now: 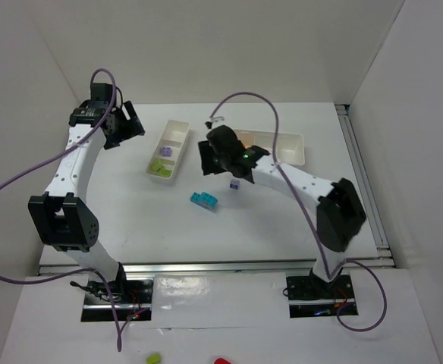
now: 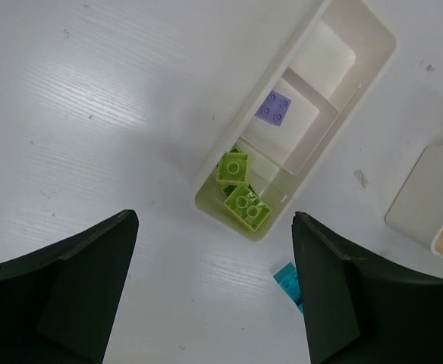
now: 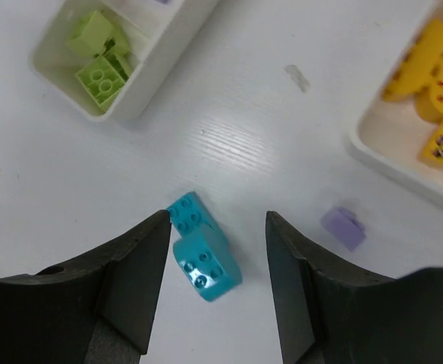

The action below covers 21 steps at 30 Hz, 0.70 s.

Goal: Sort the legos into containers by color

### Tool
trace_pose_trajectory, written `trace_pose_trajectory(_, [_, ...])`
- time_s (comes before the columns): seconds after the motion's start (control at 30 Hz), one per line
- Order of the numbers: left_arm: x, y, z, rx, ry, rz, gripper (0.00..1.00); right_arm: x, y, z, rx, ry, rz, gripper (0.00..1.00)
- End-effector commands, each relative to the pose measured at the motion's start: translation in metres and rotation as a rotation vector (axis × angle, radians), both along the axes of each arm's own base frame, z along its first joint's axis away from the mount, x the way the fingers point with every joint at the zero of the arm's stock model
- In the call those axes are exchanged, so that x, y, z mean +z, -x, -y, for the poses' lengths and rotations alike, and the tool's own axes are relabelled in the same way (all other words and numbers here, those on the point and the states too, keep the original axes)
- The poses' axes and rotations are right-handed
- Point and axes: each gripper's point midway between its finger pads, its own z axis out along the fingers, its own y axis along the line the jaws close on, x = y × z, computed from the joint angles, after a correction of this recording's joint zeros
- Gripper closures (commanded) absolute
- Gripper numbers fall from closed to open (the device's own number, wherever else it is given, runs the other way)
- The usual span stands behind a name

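Note:
Two cyan legos [image 3: 202,254] joined together lie on the table [image 1: 130,220], below and between the fingers of my right gripper [image 3: 218,220], which is open and holds nothing. A loose purple lego [image 3: 343,226] lies just to their right. The left container [image 2: 373,30] holds pale green legos [image 2: 240,199] in its near compartment and a purple lego [image 2: 274,108] in the middle one. The right container [image 3: 381,152] holds yellow and orange legos [image 3: 434,83]. My left gripper [image 2: 215,220] hangs open and empty above bare table, left of the left container.
The two containers [image 1: 177,127] [image 1: 290,144] stand at the back of the table, with the right arm [image 1: 297,182] reaching in front of the right one. White walls close in the left, back and right sides. The cyan legos [image 1: 204,200] sit mid-table.

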Motion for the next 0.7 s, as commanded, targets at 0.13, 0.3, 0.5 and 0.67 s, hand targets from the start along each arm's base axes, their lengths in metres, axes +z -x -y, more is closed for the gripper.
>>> trace_pose_trajectory(0.13, [0.0, -0.01, 0.035, -0.152, -0.023, 0.018, 0.09, -0.039, 0.04, 0.101, -0.439, -0.03, -0.128, 0.25])
trace_pose_trajectory(0.3, [-0.013, -0.011, 0.072, -0.276, -0.055, -0.026, 0.09, -0.075, 0.034, 0.114, -0.537, -0.04, -0.246, 0.16])
trace_pose_trajectory(0.5, [-0.03, -0.008, 0.108, -0.437, -0.025, -0.081, 0.09, -0.09, 0.006, 0.113, -0.556, -0.062, -0.265, 0.16])
trace_pose_trajectory(0.67, [-0.041, 0.0, 0.135, -0.5, -0.022, -0.125, 0.1, -0.109, -0.016, 0.094, -0.49, -0.122, -0.303, 0.26])
